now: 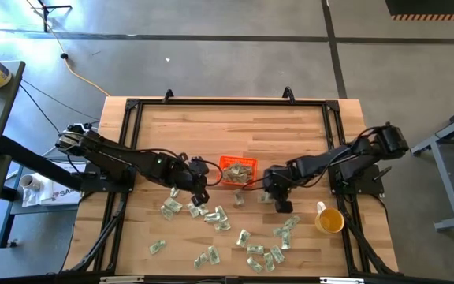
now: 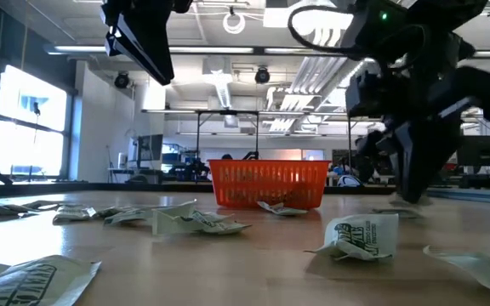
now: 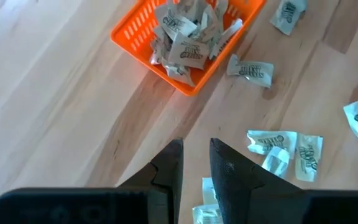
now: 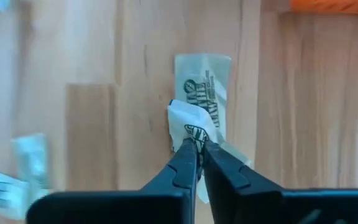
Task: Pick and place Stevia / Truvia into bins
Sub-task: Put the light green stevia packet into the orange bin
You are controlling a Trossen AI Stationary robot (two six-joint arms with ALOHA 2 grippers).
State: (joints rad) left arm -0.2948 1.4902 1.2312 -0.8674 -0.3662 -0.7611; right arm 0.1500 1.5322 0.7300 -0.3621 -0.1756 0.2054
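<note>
The orange bin (image 1: 237, 170) stands mid-table with several Stevia sachets in it (image 3: 185, 37). More sachets (image 1: 211, 213) lie flat and scattered over the near half of the wood. My left gripper (image 3: 196, 155) hovers high above the table, just near-left of the bin, its fingers a narrow gap apart with nothing between them. My right gripper (image 4: 197, 146) is low at the table, near-right of the bin (image 1: 282, 205), shut on one crumpled sachet (image 4: 188, 124). Beside that sachet, partly under it, a second sachet (image 4: 205, 78) lies flat. My right gripper pinches the crumpled sachet between its two fingertips, at the bent-up end nearest the fingers (image 4: 192, 134). The fingers slant steeply down onto it from above. The sachet's far end seems to rest on the flat sachet beside it; whether it is lifted clear I cannot tell.
A yellow cup (image 1: 329, 221) stands near the table's right edge, to the right of my right gripper. One sachet (image 3: 250, 70) lies just outside the bin's wall (image 3: 138, 50). Black frame rails (image 1: 227, 102) border the tabletop. Bare wood lies beyond the bin.
</note>
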